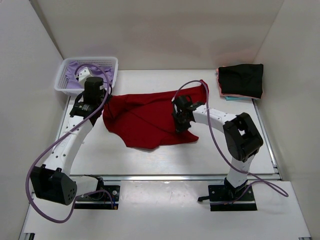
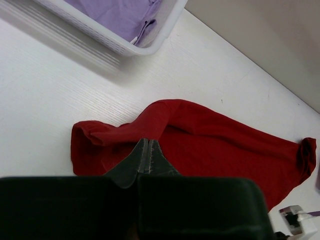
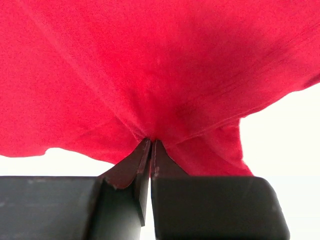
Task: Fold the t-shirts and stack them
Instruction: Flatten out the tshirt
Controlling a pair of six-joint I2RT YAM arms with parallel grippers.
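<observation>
The deep red t-shirt (image 1: pixel 145 120) lies mid-table (image 1: pixel 165 162). The left gripper (image 2: pixel 149 146) clamps its 9 o'clock edge and the right gripper (image 3: pixel 151 143) its 3 o'clock edge (both pinched tight). Best, I judge, to draw them apart evenly and lay the cloth flat.

Top view: bright, even, diffuse light; white counter (image 1: pixel 150 160) and walls (image 1: pixel 160 30) near washed out, faint soft shadow under the red shirt (image 1: pixel 145 120). Left wrist view: counter grain sharp, streaked shadow beside the basket (image 2: pixel 115 42), left end effector (image 2: pixel 148 150) dark, soft-focus. Right wrist view: cloth slightly soft, weave barely resolved, background blown to pure white
</observation>
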